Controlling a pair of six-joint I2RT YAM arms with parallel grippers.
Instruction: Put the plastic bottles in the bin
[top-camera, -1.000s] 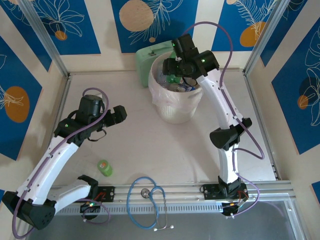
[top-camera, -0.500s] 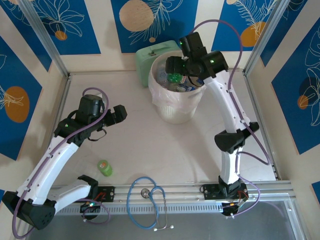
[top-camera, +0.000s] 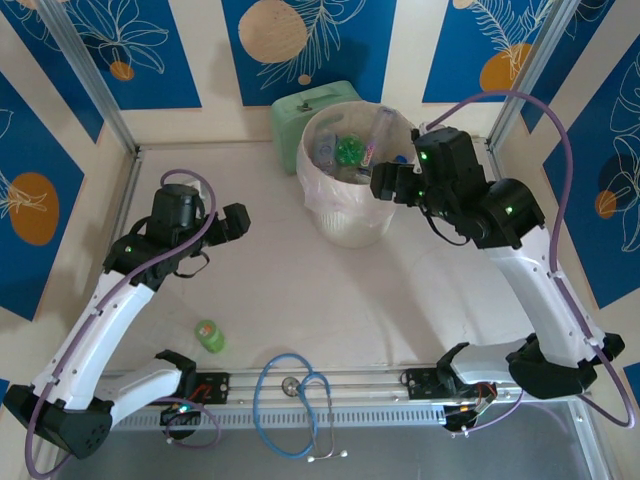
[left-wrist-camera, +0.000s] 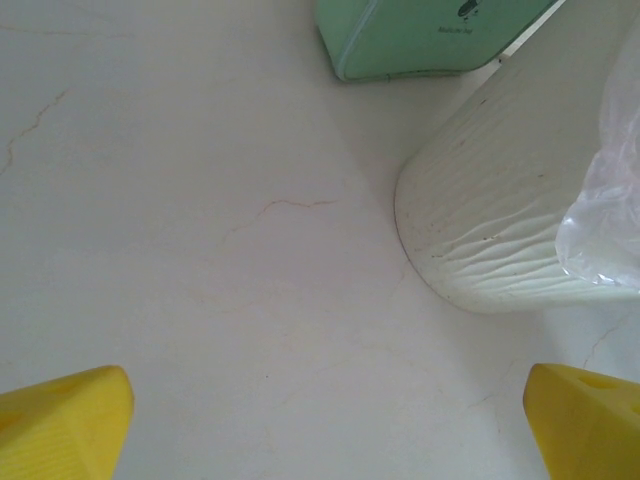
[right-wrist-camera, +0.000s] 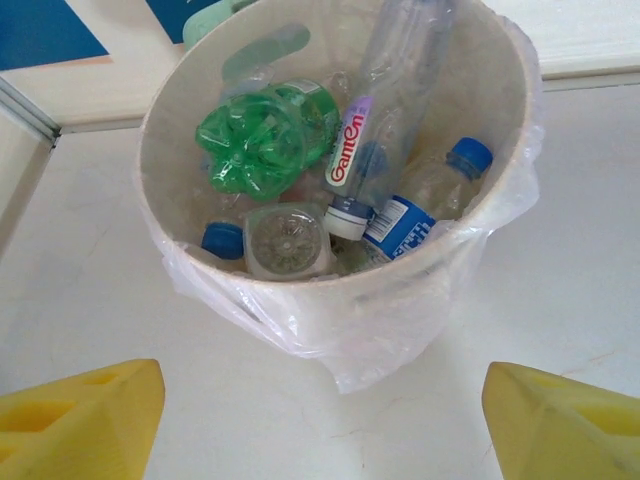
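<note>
Both hands are released and empty. The left hand (top-camera: 238, 224) holds its yellow fingertips (left-wrist-camera: 60, 420) wide over the bare desk (top-camera: 300, 290). The right hand (top-camera: 385, 184) is spread the same way, and the bin (top-camera: 350, 222) just ahead of it is packed with plastic bottles (right-wrist-camera: 265, 140). One green bottle (top-camera: 209, 335) lies behind the left hand, back toward that arm's base and well apart from the right hand, so the left hand looks nearer. From above the bottle looks stubby, and its long axis cannot be told.

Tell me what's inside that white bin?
Plastic bottles piled in the bag-lined bin: a crushed green bottle, clear ones with blue caps. Whatever lies under the top layer is hidden.
</note>
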